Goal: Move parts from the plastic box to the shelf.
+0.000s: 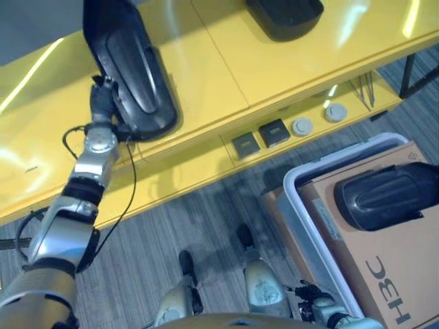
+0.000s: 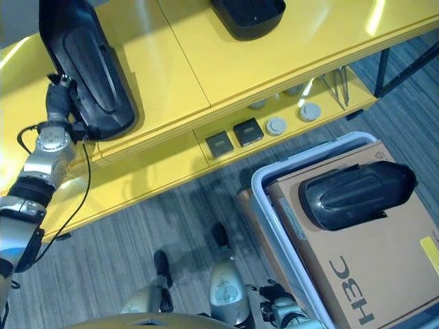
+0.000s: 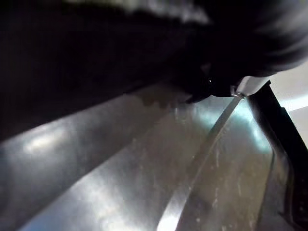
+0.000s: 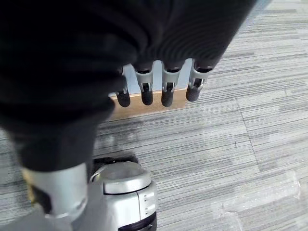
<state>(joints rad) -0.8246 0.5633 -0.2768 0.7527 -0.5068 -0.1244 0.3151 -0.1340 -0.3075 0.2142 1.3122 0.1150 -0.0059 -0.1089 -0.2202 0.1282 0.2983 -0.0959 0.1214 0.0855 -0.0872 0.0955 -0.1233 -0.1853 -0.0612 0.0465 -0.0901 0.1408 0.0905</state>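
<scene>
Left hand (image 1: pixel 103 99) sits at the near end of a long black part (image 1: pixel 130 68) on the yellow shelf (image 1: pixel 226 62), right by the shelf's front edge – fingers hidden against the part, so cannot tell if they grip it or not. The part runs from the front edge back toward the shelf's rear left corner. Bare yellow surface lies open to its right, up to a second black part (image 1: pixel 285 15) at the rear edge.

Right hand (image 4: pixel 159 91) hangs over grey carpet, fingers straight and relaxed, holding nothing.

The lower ledge at the shelf's front carries two dark squares (image 1: pixel 260 138) and two grey round discs (image 1: pixel 318 119).

Plastic box (image 1: pixel 302 205) stands on a brown cardboard box to the right, close to the shelf – a third black part (image 1: pixel 384 195) rests on a brown cardboard sheet (image 1: pixel 384 274) inside it, near the box's far rim. The cardboard has dark printed letters.
</scene>
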